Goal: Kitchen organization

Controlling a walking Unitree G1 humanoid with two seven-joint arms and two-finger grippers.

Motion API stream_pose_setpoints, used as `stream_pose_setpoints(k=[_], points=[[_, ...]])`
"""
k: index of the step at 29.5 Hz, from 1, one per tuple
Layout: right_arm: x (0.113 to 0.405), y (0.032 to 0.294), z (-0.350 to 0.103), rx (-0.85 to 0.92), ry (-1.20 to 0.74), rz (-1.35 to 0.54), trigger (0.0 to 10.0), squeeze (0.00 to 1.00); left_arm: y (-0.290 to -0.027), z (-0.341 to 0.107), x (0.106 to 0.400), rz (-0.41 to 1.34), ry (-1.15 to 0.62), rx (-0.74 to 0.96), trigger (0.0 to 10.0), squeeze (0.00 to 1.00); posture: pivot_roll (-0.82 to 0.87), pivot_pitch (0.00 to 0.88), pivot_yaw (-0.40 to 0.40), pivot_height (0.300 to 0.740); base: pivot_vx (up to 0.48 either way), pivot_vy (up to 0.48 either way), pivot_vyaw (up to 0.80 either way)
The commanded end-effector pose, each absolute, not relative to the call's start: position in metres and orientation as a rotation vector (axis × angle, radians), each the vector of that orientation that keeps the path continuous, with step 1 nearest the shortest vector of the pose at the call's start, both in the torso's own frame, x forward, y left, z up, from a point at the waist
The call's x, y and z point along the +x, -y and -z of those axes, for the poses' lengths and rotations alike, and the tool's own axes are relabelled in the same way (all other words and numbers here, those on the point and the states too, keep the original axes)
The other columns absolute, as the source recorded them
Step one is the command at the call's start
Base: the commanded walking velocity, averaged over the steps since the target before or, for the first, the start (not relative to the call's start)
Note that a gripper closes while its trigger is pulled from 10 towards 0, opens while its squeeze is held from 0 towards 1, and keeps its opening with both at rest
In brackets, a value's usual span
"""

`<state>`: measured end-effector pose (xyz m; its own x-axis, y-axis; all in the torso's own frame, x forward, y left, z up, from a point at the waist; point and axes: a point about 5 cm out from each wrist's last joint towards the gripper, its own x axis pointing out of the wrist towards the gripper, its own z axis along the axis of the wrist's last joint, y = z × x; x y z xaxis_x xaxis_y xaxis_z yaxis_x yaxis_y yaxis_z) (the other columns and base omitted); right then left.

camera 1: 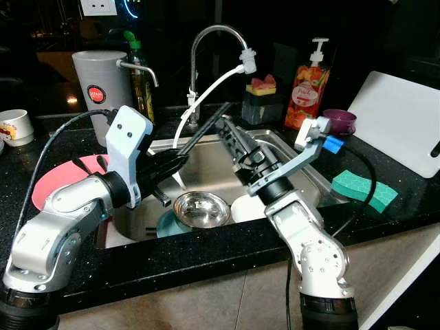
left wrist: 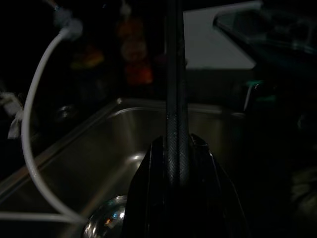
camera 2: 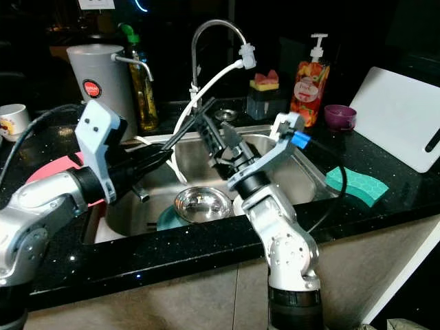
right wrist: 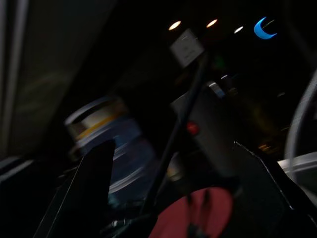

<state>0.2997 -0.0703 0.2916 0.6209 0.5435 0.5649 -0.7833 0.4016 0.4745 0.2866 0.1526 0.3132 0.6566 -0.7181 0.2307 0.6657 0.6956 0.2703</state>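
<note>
A steel bowl (camera 1: 201, 208) sits in the sink (camera 1: 206, 161) on a teal plate (camera 1: 167, 223), with a white dish (camera 1: 247, 206) beside it. My left gripper (camera 1: 224, 108) reaches from the left across the sink, above the bowl. Its long black fingers (left wrist: 176, 124) are closed on a long black utensil. My right gripper (camera 1: 225, 129) points up and left over the middle of the sink, just under the left fingers. Its fingers (right wrist: 94, 173) stand apart, holding nothing. A pink plate (camera 1: 69, 180) lies on the counter left of the sink.
Behind the sink rises a faucet (camera 1: 213, 34) with a white hose (camera 1: 206, 96). A grey canister (camera 1: 103, 86), an oil bottle (camera 1: 141, 79) and a mug (camera 1: 15, 127) stand at back left. At the right are a soap bottle (camera 1: 309, 86), a purple bowl (camera 1: 339, 121), a green sponge (camera 1: 364, 189) and a white cutting board (camera 1: 405, 130).
</note>
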Motion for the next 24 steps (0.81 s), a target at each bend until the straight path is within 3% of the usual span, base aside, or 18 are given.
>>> stream_pose_setpoints(k=[1, 4, 13, 14, 16, 17, 24], points=[[0.294, 0.065, -0.291, 0.815, 0.317, -0.915, 10.0, 0.00, -0.150, -0.316, 0.280, 0.854, 0.357, 0.143, 10.0, 0.00, 0.13, 0.079, -0.015, 0.740, 0.000, 0.000, 0.00], [0.299, 0.061, -0.277, 0.823, 0.210, -0.888, 10.0, 0.00, -0.143, -0.315, 0.274, 0.927, 0.364, 0.127, 10.0, 0.00, 0.13, 0.079, -0.015, 0.740, 0.000, 0.000, 0.00], [0.304, 0.067, -0.277, 0.874, 0.189, -0.852, 10.0, 0.00, -0.136, -0.301, 0.271, 0.978, 0.311, 0.154, 10.0, 0.00, 0.13, 0.070, -0.011, 0.740, 0.000, 0.000, 0.00], [0.305, 0.069, -0.277, 0.884, 0.189, -0.842, 8.7, 0.00, -0.136, -0.299, 0.273, 0.967, 0.300, 0.166, 10.0, 0.00, 0.13, 0.070, -0.011, 0.740, 0.000, 0.000, 0.00], [0.305, 0.070, -0.278, 0.890, 0.186, -0.836, 8.7, 0.00, -0.137, -0.298, 0.274, 0.959, 0.292, 0.174, 10.0, 0.00, 0.13, 0.070, -0.011, 0.740, 0.000, 0.000, 0.00], [0.306, 0.071, -0.278, 0.899, 0.185, -0.826, 0.0, 0.00, -0.137, -0.295, 0.276, 0.948, 0.283, 0.194, 10.0, 0.00, 0.13, 0.070, -0.011, 0.740, 0.000, 0.000, 0.00], [0.310, 0.076, -0.277, 0.926, 0.186, -0.786, 0.0, 0.00, -0.143, -0.286, 0.289, 0.821, 0.258, 0.257, 10.0, 0.00, 0.13, 0.065, -0.013, 0.740, 0.000, 0.000, 0.00]])
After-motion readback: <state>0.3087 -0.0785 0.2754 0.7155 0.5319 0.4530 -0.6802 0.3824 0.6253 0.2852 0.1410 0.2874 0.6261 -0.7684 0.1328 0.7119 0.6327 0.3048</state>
